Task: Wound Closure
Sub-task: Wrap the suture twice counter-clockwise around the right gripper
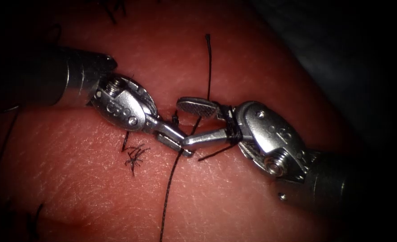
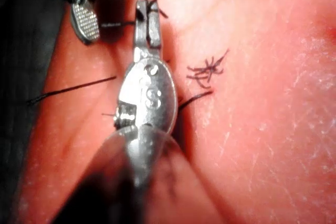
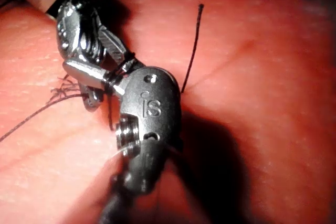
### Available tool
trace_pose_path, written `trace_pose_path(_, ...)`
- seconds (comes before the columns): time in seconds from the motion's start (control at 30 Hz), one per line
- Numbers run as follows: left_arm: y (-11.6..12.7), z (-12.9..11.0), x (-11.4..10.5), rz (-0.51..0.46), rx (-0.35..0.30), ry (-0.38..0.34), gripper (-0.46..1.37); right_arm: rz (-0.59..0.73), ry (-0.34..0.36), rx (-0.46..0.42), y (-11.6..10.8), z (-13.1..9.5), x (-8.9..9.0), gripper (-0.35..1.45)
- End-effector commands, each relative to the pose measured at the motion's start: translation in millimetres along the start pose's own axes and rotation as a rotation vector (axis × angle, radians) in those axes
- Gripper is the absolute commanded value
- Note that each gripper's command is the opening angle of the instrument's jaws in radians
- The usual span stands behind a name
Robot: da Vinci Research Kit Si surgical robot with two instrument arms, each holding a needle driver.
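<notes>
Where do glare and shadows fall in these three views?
Endoscope view: dark edges, glare on the right end effector, open with thread wrapped round it. Left wrist view: glare on the left end effector, shut on thread. Right wrist view: the tool's shadow darkens the tissue.

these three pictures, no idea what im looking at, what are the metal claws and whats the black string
The metal claws are the tips of two thin arms of a surgical practice robot, working on pork belly, the tissue. One picture looks down from an endoscope; the other two come from cameras near each arm's wrist. The black string is suture thread for closing the cut between the tools. The left tool has its jaws shut on the thread just over the cut. The right tool has its jaws open, with thread wound around their base. A finished knot with frayed ends sits left of the cut. I cannot make out a needle.
</notes>
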Motion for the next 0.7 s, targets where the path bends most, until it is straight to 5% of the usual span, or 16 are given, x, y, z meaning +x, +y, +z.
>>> trace_pose_path(0.03,0.0,0.1,0.3,0.011,0.005,-0.013,-0.35,-0.002,-0.007,-0.021,0.1,-0.1,0.1,0.63)
trace_pose_path(0.3,1.0,1.6,2.8,0.044,0.058,-0.134,-0.35,-0.01,-0.084,-0.205,0.6,-0.3,-0.4,0.59)
trace_pose_path(0.7,1.6,0.5,3.5,0.044,0.074,-0.166,-0.35,-0.032,-0.167,-0.453,-0.6,-0.6,-1.4,0.58)
